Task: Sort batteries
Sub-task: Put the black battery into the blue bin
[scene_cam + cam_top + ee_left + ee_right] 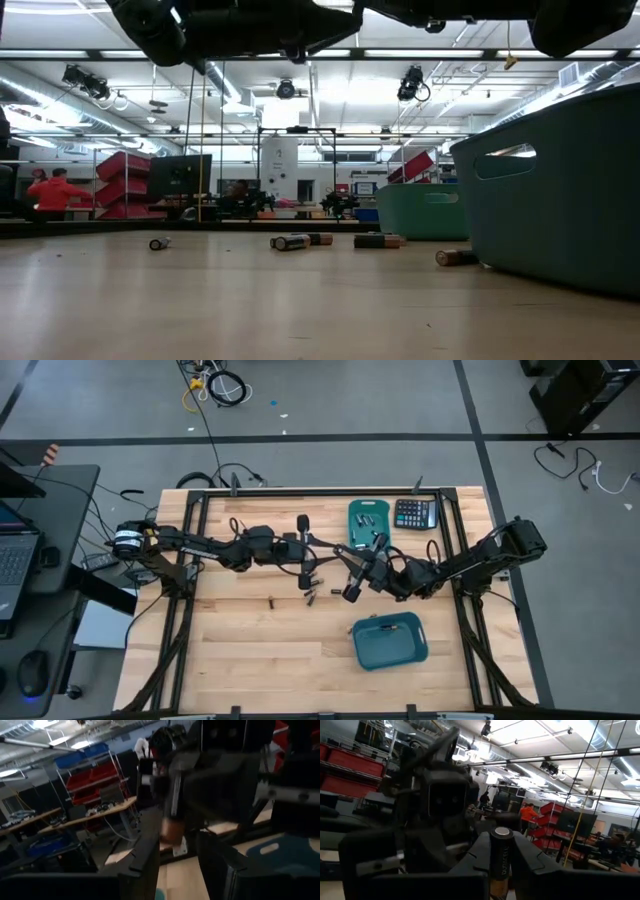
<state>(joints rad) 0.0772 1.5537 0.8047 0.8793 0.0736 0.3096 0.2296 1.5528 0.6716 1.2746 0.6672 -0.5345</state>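
Your two arms are dark, close to black, each a chain of boxy links and rounded joint housings. The left arm (215,547) starts from a round base ringed in pale metal with a small orange mark, and black cables trail off behind it. The right arm (480,560) ends at a bulky rounded shoulder. Just behind each pair of jaws sits a blocky housing; the fingers (530,862) are matte, flat-faced wedges.
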